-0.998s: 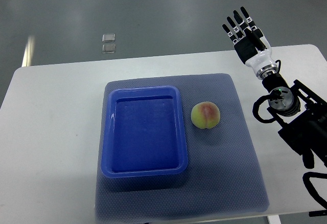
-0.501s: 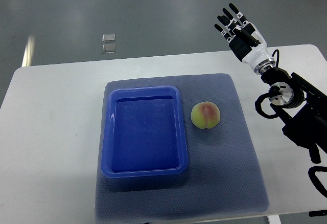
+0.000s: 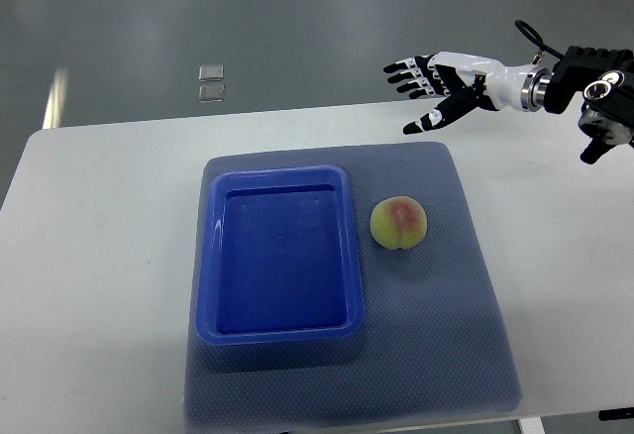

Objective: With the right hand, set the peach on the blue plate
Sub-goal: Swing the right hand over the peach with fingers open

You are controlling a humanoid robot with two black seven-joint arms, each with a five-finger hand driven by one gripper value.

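Nearest the robot's own side, the white desk (image 3: 89,256) carries a grey-blue mat (image 3: 436,335), and everything else can be placed from the blue plate (image 3: 280,256) that lies on the mat. It is a rectangular tray with a raised rim, and it holds nothing. Just beside the plate's right rim, level with its upper half and not touching it, sits the peach (image 3: 399,224), yellow-green with a red blush, resting on the mat.

Farther away, beyond the peach and up to the right of the plate's far right corner, the right robot hand (image 3: 428,79) hangs over the far edge of the desk. Its arm comes in from the right edge of the picture, lying almost level. Its fingers (image 3: 401,72) are spread wide and point toward the left, the thumb dropped below them, and it holds nothing. It is well apart from the peach. No left arm shows.

Farther still, off the desk on the grey floor behind the plate's far left corner, lie two small pale squares (image 3: 210,82).

By my reading the reach is in hand: nothing is grasped and the peach is not yet on the plate. The next move calls for bringing the open hand down and nearer until it stands over the peach, closing round the fruit gently enough not to bruise or roll it, then lifting it across the rim.
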